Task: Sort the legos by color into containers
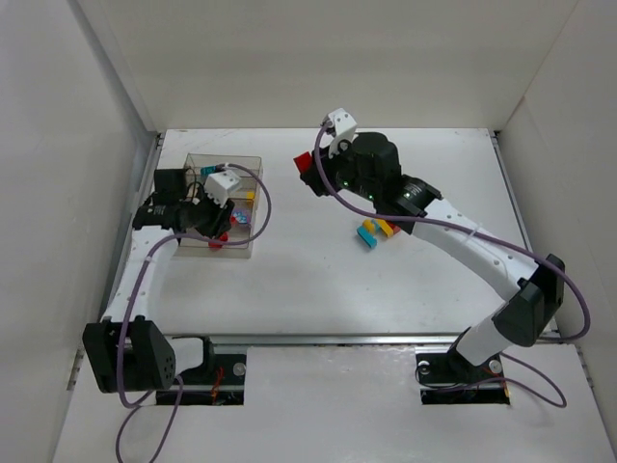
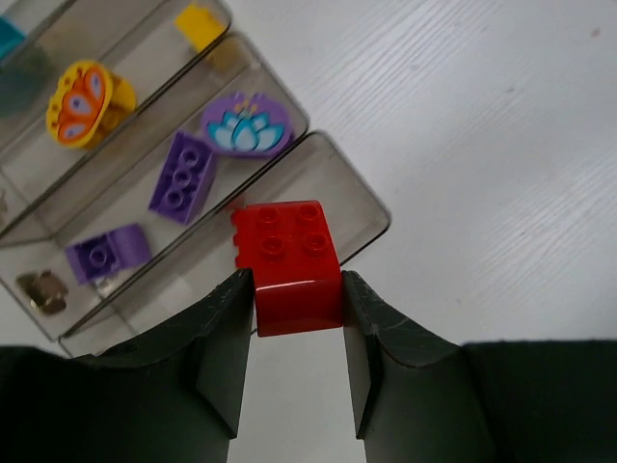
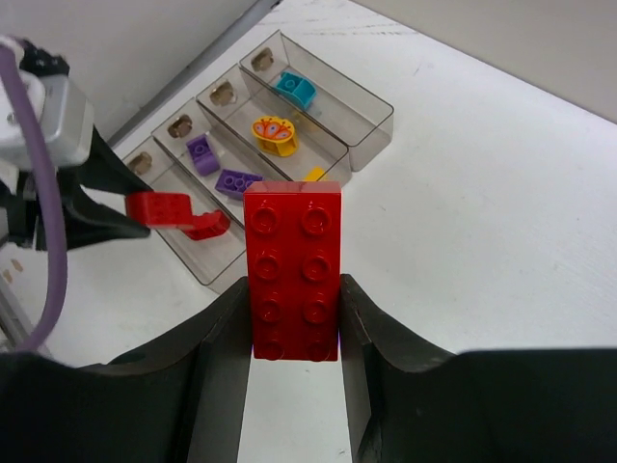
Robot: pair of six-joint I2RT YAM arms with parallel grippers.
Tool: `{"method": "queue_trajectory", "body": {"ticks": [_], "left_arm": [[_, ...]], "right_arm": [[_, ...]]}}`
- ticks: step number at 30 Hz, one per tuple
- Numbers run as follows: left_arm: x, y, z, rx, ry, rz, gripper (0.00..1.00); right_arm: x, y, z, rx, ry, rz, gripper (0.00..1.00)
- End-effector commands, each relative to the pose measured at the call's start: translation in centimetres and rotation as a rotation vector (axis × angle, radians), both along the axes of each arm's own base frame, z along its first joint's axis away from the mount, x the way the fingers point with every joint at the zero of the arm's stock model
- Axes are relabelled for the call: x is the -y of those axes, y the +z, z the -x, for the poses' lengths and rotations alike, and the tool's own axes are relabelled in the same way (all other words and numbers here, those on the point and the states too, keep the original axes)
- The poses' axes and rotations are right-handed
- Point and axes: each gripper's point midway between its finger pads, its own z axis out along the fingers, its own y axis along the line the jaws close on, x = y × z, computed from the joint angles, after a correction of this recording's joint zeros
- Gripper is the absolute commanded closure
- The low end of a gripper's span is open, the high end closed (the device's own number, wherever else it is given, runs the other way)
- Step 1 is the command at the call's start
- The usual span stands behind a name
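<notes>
**benchrat:** What's the setup like?

**yam_fan:** Big white table (image 1: pixel 318 289) boxed in by plain white walls (image 1: pixel 58 193) on 3 sides, with 2 arms bolted at the near edge. The containers (image 3: pixel 371 121) sit far left, 4 smoky clear compartments in 1 row.

**benchrat:** Anything in the way?

**yam_fan:** Yeah, the left arm (image 1: pixel 145 260) hangs right over the box, so the top view hides most of it. There the left gripper (image 2: pixel 297 285) is clamped on a red 2x2 brick (image 2: pixel 289 251), jaws only brick-wide, above the end compartment near its corner. Out mid-table, off the box's right side, the right gripper (image 3: pixel 294 289) pinches a red 2x4 brick (image 3: pixel 291 260) by its long sides, clear of the table.

**benchrat:** And the rest of the legos?

**yam_fan:** The next compartment has 2 purple bricks (image 2: pixel 183 172) plus a purple lotus disc (image 2: pixel 244 125). After that come a yellow butterfly piece (image 2: pixel 79 101) and a yellow brick (image 2: pixel 200 24). The farthest holds a teal brick (image 3: pixel 294 89). A loose teal brick (image 1: pixel 366 235) and a loose yellow brick (image 1: pixel 385 228) lie beside the right forearm (image 1: pixel 472 241).
</notes>
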Motion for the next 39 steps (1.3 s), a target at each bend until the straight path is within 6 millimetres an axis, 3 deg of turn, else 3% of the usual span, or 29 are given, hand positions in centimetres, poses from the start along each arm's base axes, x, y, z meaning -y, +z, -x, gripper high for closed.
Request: {"method": "queue_trajectory", "body": {"ticks": [1,8,10,16,18,19,24,30,31,33,35,36,39], "left_arm": [[-2.3,-2.3,1.1,-0.090,0.011,-0.008,1.00],[-3.3,-5.9,0.8,-0.213,-0.043,-0.032,1.00],[-3.4,-5.7,0.2,-0.205,-0.051,-0.038,0.98],[-3.6,-6.7,-0.1,-0.266,-0.059,-0.043,0.57],[-3.8,-5.9,-0.6,-0.241,-0.075,-0.055,0.40],[-3.6,-5.9,-0.6,-0.239,-0.080,-0.046,0.36],[-3.5,-3.3,-1.6,-0.124,-0.134,-0.073,0.12],[-2.0,1.5,-2.2,0.007,-0.239,-0.038,0.17],[-0.7,4.2,-2.7,0.078,-0.297,0.017,0.19],[1.0,7.3,-2.3,0.140,-0.374,0.094,0.23],[3.5,11.9,-0.6,0.213,-0.489,0.225,0.27],[4.4,13.1,-0.1,0.269,-0.562,0.239,0.27],[6.9,16.2,2.2,0.371,-0.689,0.300,0.29]], "right_arm": [[-0.7,2.5,-0.6,0.084,0.042,-0.028,1.00],[-0.8,1.6,-1.5,0.081,0.055,-0.004,1.00],[-0.5,1.6,-1.8,0.080,0.055,-0.005,1.00],[-0.2,1.1,-2.0,0.081,0.057,0.008,1.00],[-0.5,0.7,-1.6,0.089,0.093,0.025,1.00],[-0.6,0.7,-1.5,0.096,0.108,0.031,1.00],[-0.8,1.2,-0.5,0.178,0.203,0.081,1.00],[-1.7,0.7,2.7,0.342,0.462,0.167,1.00],[-1.5,1.1,3.2,0.417,0.500,0.200,1.00],[-1.4,0.8,4.2,0.467,0.561,0.221,1.00],[-0.9,1.9,4.7,0.547,0.577,0.243,1.00],[-1.0,1.5,4.9,0.550,0.592,0.250,1.00],[-0.8,2.8,5.9,0.600,0.623,0.235,1.00]]}}
